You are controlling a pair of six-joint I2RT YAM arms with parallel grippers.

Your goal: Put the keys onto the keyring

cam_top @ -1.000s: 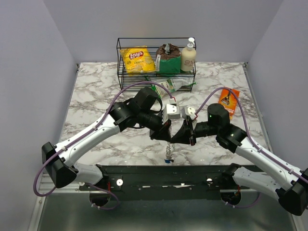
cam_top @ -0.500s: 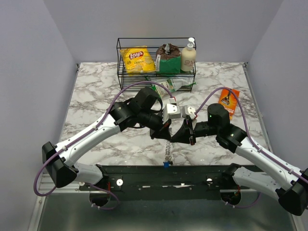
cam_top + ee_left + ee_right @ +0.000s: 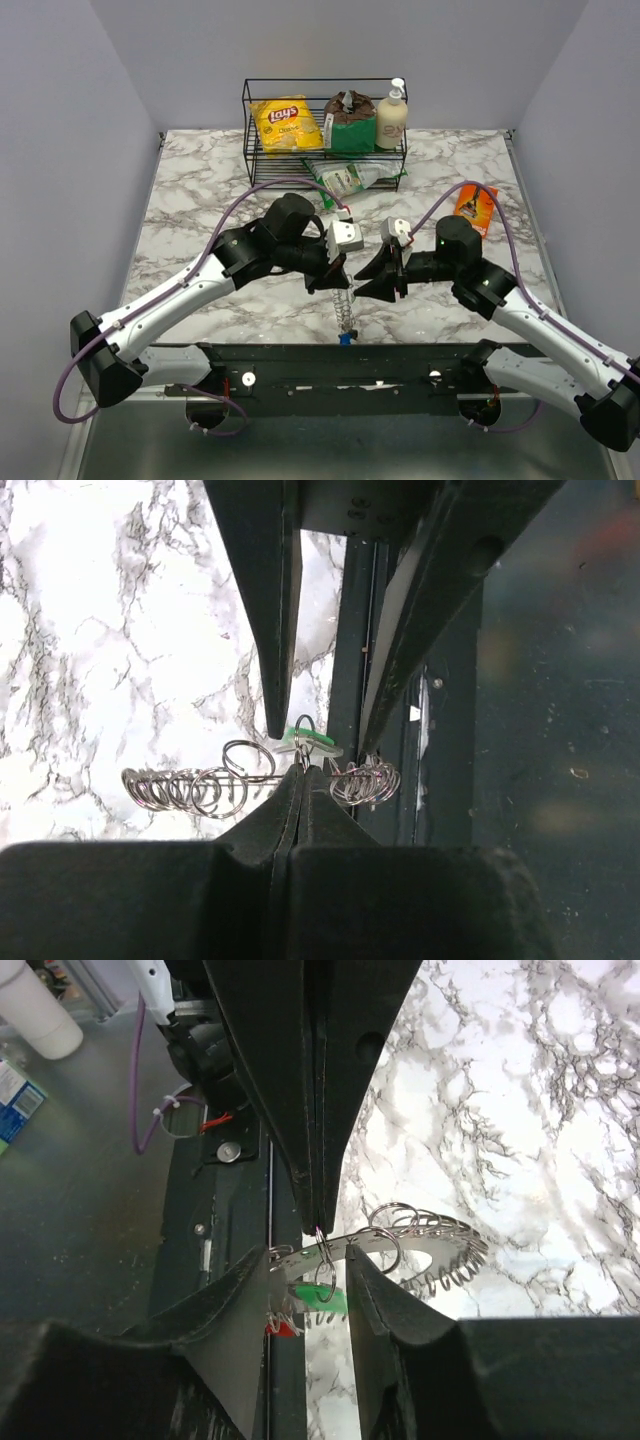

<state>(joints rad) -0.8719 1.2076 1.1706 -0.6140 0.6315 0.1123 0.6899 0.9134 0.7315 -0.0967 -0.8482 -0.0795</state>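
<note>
Left wrist, left jaws clamped on keyring (image 3: 190,788), right jaws apart astride it, green key (image 3: 320,1298) between them

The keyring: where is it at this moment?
In the top view the keyring hangs near the table's front edge, pinched by the shut left gripper, the open right gripper straddling it.

The top external camera looked down from above and behind the arm bases, taking in the whole table (image 3: 190,200). The wrist cameras looked out from very close along the left gripper (image 3: 300,772) and right gripper (image 3: 308,1257), facing each other; both showed the keyring (image 3: 190,788).
</note>
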